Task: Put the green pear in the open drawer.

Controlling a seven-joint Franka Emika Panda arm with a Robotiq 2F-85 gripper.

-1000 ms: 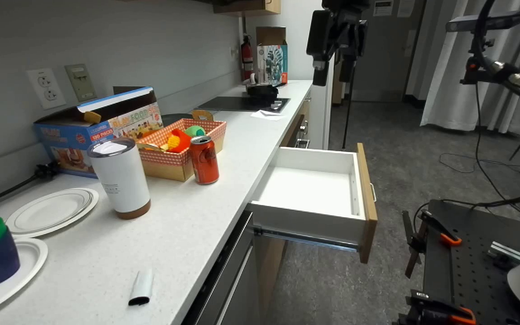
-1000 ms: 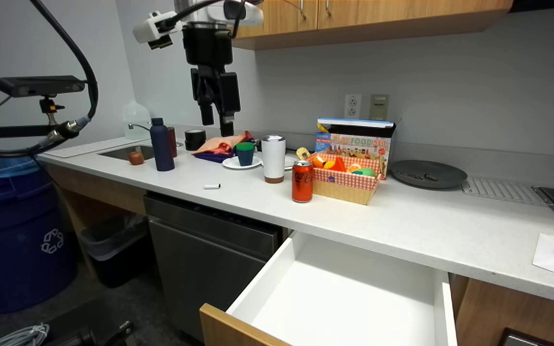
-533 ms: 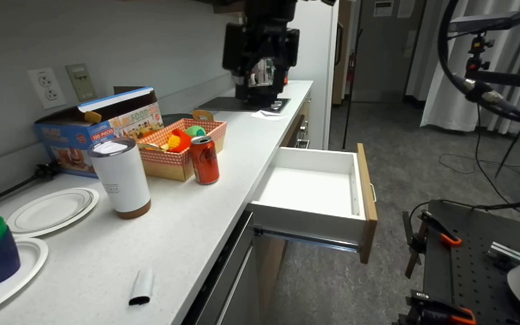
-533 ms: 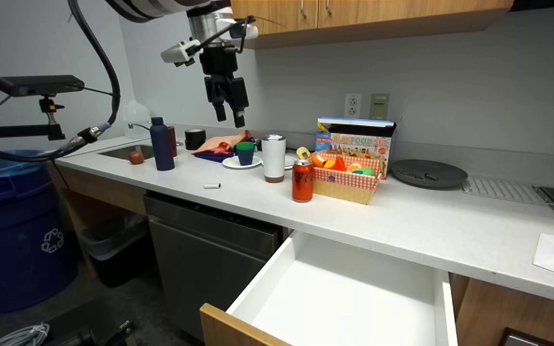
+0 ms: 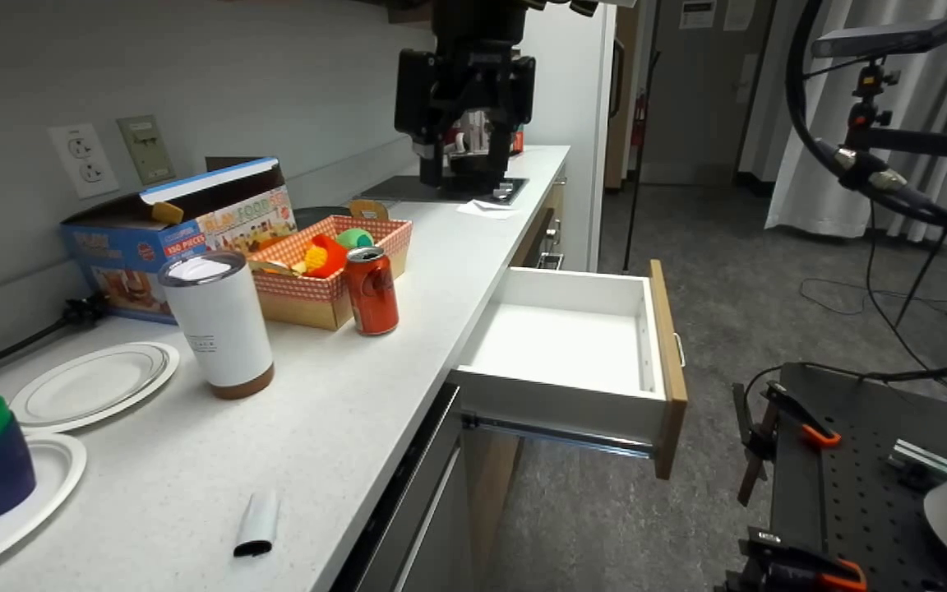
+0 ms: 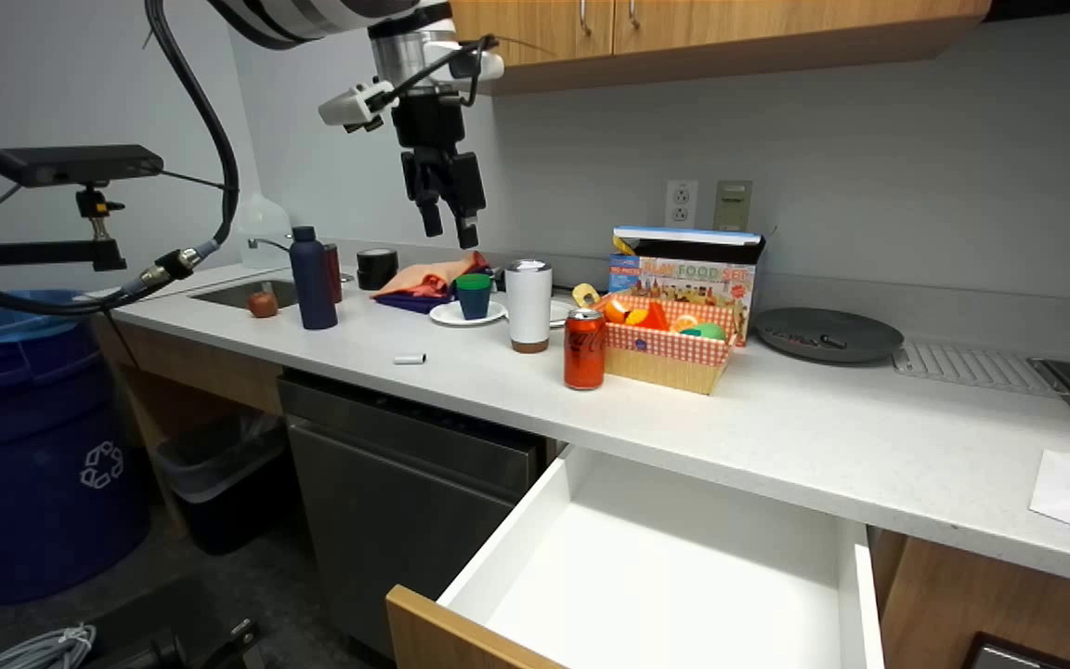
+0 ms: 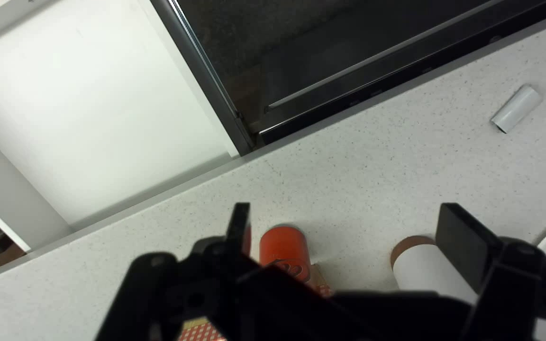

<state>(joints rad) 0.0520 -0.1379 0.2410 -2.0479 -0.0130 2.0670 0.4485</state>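
Green pear (image 6: 704, 332) sits in the checked basket (image 6: 660, 370) on the counter (image 6: 832, 432), toward the end away from the soda can (image 6: 584, 349). Only its upper part shows; can't make out the stem end. Not yet picked, so not in the open drawer (image 6: 684, 576).

Handling, my guess: play food box (image 6: 684, 279) right behind, so likely a toy. Light, fairly stiff, hard to break, smooth enough to slip or roll. Grab from above across the widest part, modest squeeze. Mind the basket rim and neighbouring toy food (image 6: 654, 318).

Gripper (image 7: 346, 222): jaws wide apart, holding nothing. Pear isn't between them; both exterior views put it well below and off to one side. Wrist view doesn't show it, just bits of basket.
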